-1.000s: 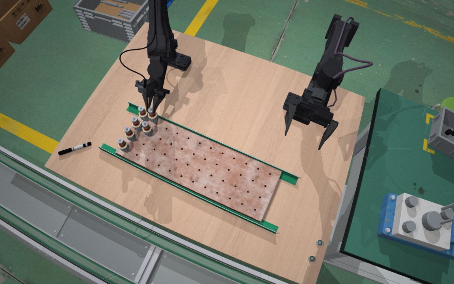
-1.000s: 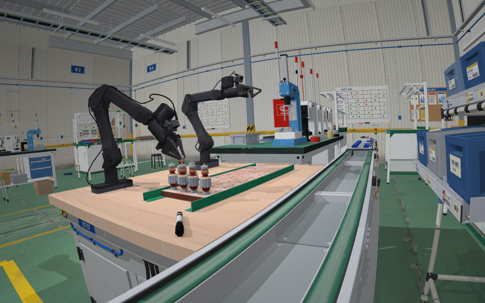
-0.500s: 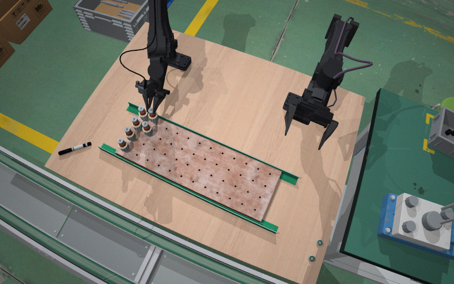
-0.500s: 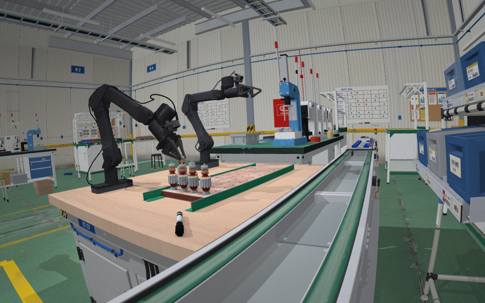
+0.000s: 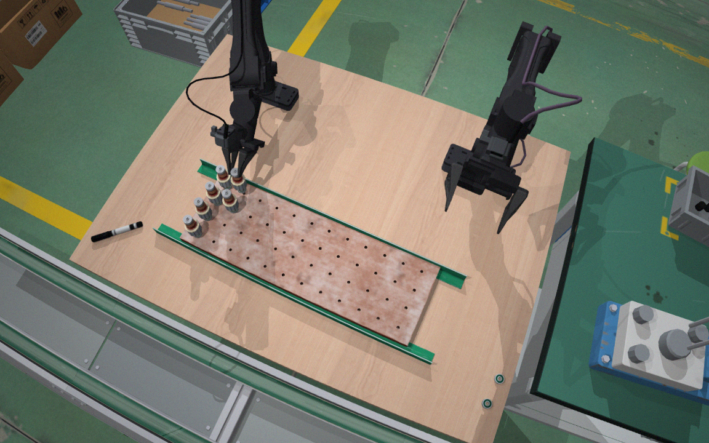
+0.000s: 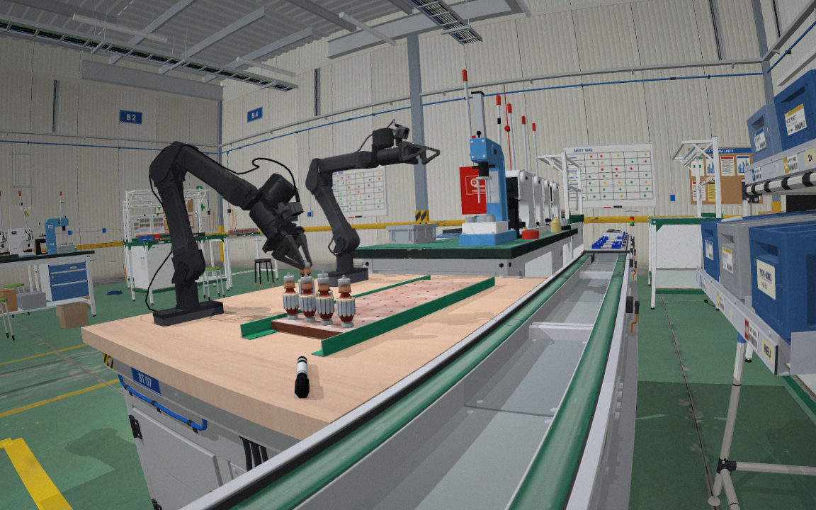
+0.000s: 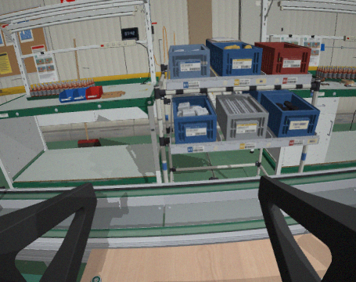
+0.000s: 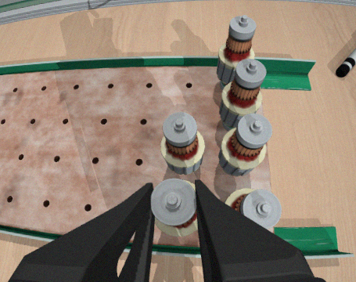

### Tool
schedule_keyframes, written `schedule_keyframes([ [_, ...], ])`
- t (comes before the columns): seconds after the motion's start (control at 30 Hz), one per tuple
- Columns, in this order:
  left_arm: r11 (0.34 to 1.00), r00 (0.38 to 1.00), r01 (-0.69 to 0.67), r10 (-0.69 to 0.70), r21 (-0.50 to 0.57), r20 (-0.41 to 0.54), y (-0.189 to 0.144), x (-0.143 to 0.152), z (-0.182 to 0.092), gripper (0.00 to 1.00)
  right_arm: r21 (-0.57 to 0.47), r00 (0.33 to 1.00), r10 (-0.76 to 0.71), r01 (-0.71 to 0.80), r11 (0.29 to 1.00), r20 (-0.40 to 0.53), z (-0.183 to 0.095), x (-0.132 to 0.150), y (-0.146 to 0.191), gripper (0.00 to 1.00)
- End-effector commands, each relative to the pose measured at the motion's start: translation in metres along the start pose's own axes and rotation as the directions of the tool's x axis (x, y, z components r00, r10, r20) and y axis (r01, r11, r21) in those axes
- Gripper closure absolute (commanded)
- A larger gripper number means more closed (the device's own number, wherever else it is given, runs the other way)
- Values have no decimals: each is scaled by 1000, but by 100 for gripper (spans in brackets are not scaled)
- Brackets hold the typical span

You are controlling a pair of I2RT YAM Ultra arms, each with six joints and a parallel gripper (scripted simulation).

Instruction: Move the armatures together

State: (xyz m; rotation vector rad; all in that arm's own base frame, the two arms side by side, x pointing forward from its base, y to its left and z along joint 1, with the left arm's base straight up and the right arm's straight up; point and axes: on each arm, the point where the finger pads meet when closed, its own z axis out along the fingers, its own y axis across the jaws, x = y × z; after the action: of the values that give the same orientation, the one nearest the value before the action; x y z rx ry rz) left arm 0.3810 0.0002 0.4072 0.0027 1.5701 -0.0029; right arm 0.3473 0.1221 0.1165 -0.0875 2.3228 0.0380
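Observation:
The board (image 5: 318,258) (image 6: 398,296) (image 8: 123,98) lies between green rails. Its end row holds four upright armatures, commutator up; the front one (image 5: 192,226) (image 6: 346,301) (image 8: 240,45) is by the front rail. In the second row, one armature (image 5: 229,200) (image 8: 183,146) stands upright. My right gripper (image 5: 234,173) (image 6: 307,265) (image 8: 174,190) is shut on the top of the armature beside it, near the rear rail, commutator up; its foot is hidden. An empty hole (image 5: 213,241) (image 8: 188,84) lies in that row toward the front rail. My left gripper (image 5: 472,220) (image 6: 432,154) (image 7: 175,189) is open and empty, above the table's right side.
A marker (image 5: 117,232) (image 6: 301,377) (image 8: 351,59) lies beyond the board's end. Two small rings (image 5: 499,379) (image 5: 487,403) lie near the table's right front corner. A conveyor (image 5: 164,358) (image 6: 512,380) runs along the table's front edge.

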Motion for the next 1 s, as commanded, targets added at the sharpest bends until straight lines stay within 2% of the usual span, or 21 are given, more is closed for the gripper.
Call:
schedule_keyframes([
  [0.0, 1000, 1000, -4, 3, 15, 28, -4, -17, -1, 0, -29, 990, 25, -21, 999, 136, -17, -45, 10, 99],
  [0.27, 1000, 1000, -4, 3, 15, 28, -4, -17, -1, 0, -15, 996, 8, -7, 1000, 86, -2, -21, 8, 99],
  [0.43, 1000, 1000, -4, 3, 15, 28, -4, -17, -1, 0, -15, 995, 13, -12, 1000, 101, 0, -28, 8, 99],
  [0.67, 1000, 1000, -4, 3, 15, 28, -4, -17, -1, 0, -11, 995, 11, -10, 1000, 94, 2, -19, 6, 99],
  [0.8, 1000, 1000, -4, 3, 15, 28, -4, -17, -1, 0, -22, 995, 20, -18, 1000, 102, -2, -27, 10, 99],
  [0.97, 1000, 1000, -4, 3, 15, 28, -4, -17, -1, 0, -14, 997, 2, 0, 1000, 81, 5, -12, 8, 99],
])
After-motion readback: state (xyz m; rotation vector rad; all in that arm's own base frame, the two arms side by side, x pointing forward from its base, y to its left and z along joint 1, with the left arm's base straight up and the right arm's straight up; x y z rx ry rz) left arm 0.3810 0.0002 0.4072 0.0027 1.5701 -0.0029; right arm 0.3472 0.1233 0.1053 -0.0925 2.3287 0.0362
